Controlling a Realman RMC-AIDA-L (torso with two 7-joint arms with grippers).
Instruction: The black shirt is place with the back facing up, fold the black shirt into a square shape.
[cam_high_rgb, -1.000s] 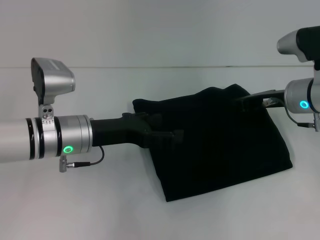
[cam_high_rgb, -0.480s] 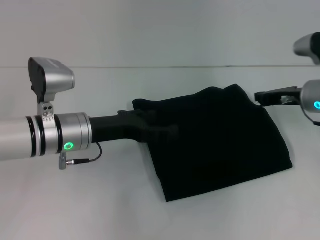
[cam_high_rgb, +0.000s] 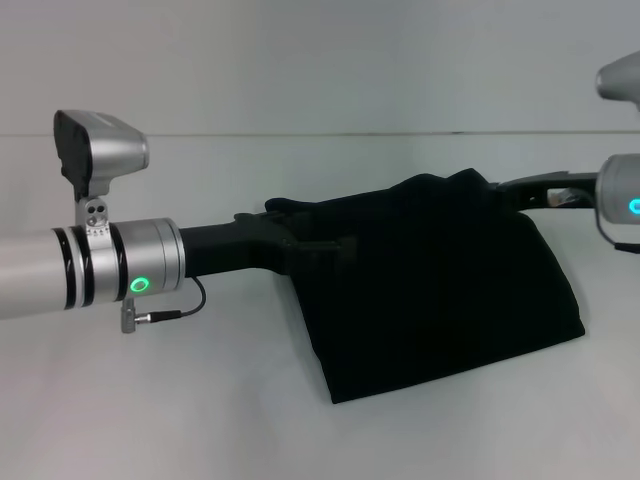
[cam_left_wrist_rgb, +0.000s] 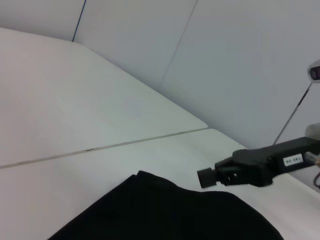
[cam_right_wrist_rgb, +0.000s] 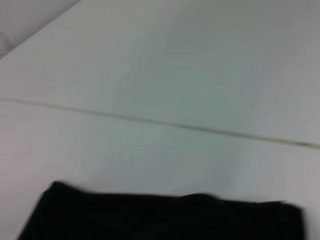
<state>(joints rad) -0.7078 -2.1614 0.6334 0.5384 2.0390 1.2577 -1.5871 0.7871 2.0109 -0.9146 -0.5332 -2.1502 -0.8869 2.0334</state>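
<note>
While the black shirt (cam_high_rgb: 440, 285) lies folded mid-worktop (cam_high_rgb: 200, 400), toward its right edge, I log: left gripper (cam_high_rgb: 335, 247) over its left-far corner, right gripper (cam_high_rgb: 525, 190) at its right-far corner, left jaws open, right jaw state unreadable; I'd lower both evenly and square the edges.

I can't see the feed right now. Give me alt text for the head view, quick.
A black shirt, already folded into a compact, roughly square bundle, lies on a white table. The left hand reaches in over its left edge, and the right hand sits at its far right corner. The left hand is open; whether the right hand is open or closed cannot be told.
</note>
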